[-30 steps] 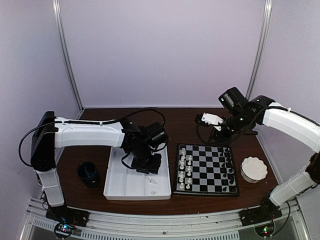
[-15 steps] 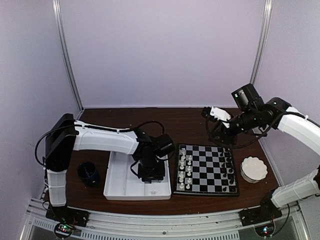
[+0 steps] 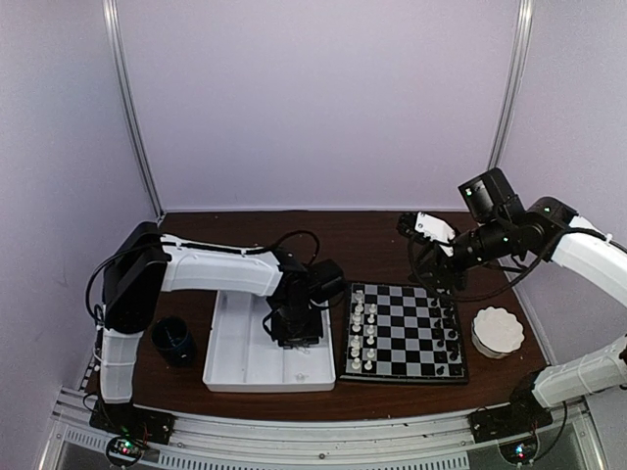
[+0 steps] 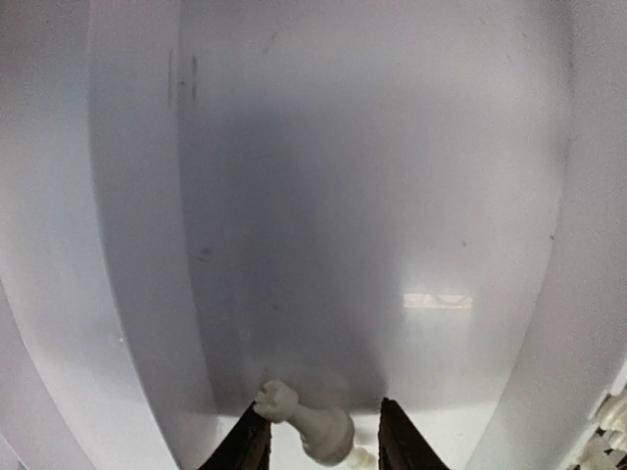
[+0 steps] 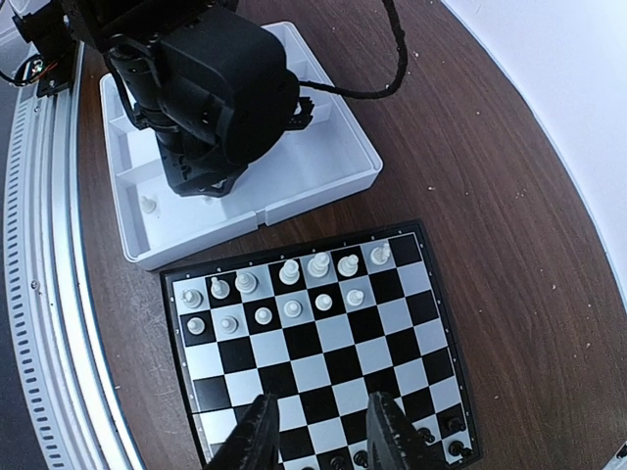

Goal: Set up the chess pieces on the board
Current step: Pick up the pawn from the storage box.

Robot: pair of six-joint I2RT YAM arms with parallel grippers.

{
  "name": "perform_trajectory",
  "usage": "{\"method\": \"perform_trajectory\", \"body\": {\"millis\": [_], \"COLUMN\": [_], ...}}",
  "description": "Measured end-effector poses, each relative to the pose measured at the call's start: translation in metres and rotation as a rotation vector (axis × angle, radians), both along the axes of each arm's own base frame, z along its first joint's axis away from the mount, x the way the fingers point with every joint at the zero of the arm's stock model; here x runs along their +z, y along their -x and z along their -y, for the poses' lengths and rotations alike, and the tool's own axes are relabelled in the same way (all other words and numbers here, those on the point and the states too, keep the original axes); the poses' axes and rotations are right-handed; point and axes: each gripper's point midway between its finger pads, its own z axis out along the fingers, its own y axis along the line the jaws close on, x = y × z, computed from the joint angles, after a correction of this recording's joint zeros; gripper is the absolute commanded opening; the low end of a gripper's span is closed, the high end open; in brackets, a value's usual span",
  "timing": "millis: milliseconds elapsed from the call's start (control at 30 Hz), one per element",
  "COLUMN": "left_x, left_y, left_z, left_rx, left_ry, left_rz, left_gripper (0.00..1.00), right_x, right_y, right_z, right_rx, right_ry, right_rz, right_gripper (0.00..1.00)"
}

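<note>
The board (image 3: 407,315) lies right of centre, and at the lower middle in the right wrist view (image 5: 323,362). White chess pieces (image 3: 362,328) fill its two left columns (image 5: 294,284); black ones (image 3: 449,328) stand along its right edge (image 5: 431,455). My left gripper (image 3: 294,333) is down inside the white tray (image 3: 240,357), open, with a white piece (image 4: 312,427) lying on its side between the fingers, touching the left finger (image 4: 247,446). My right gripper (image 3: 436,266) hangs open and empty above the board's far right part (image 5: 321,436).
Another white piece (image 5: 149,204) stands in the tray (image 5: 323,166). A dark blue cup (image 3: 173,338) sits left of the tray. A white scalloped bowl (image 3: 497,330) sits right of the board. Purple walls with metal poles close in the table.
My left gripper has moved down into the tray's right side, around the lying white piece. My right arm has lifted.
</note>
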Motion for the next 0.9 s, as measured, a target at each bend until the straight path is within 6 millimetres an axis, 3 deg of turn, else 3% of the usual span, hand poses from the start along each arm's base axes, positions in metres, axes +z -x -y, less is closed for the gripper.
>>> {"method": "perform_trajectory", "body": {"millis": [233, 533, 900], "left_x": [-0.004, -0.003, -0.004], "left_y": [-0.01, -0.006, 0.008], "left_z": [-0.004, -0.007, -0.012], "left_rx": [-0.015, -0.058, -0.082], "left_ry": [-0.029, -0.063, -0.083], "left_rz": [0.025, 0.029, 0.016], "left_gripper": [0.35, 0.44, 0.32], "right_x": [-0.004, -0.005, -0.009], "right_y": [0.001, 0.001, -0.001], "right_z": [0.001, 0.001, 0.0], "right_rx": [-0.002, -0.003, -0.003], "right_ry": [0.006, 0.008, 0.017], "right_rz": [-0.003, -0.005, -0.016], "right_gripper": [0.33, 0.33, 0.32]}}
